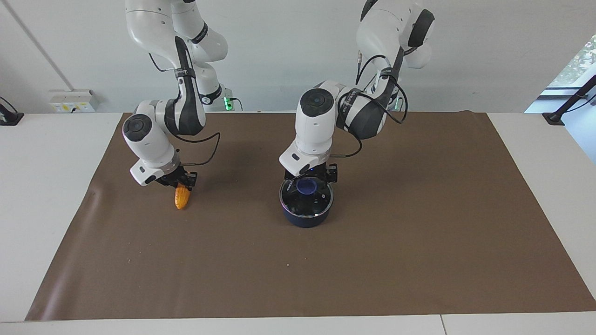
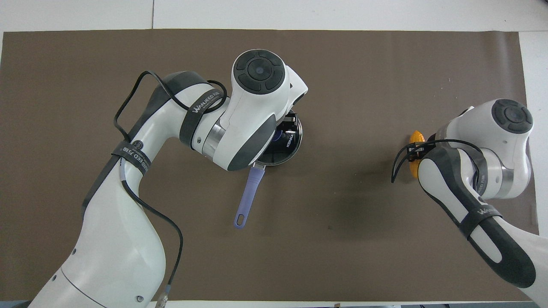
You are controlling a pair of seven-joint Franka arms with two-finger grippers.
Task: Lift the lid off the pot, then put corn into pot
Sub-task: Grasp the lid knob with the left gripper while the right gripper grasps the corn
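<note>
While the left gripper (image 1: 311, 179) straddles the lid (image 1: 307, 197), the right gripper (image 1: 182, 184) meets the corn (image 1: 181, 197)

Corn (image 2: 416, 137): in the overhead view my right gripper covered only the middle of it.
Corn top (image 1: 182, 196): hidden under my right gripper (image 1: 179, 182); my fingers had closed on it.
Lid (image 2: 287, 145): my left arm hid most of it from above.
Left gripper (image 1: 311, 175): its fingertips were lost against the dark lid; grip unreadable.
Pot (image 1: 305, 218): its handle was hidden in the facing view.
</note>
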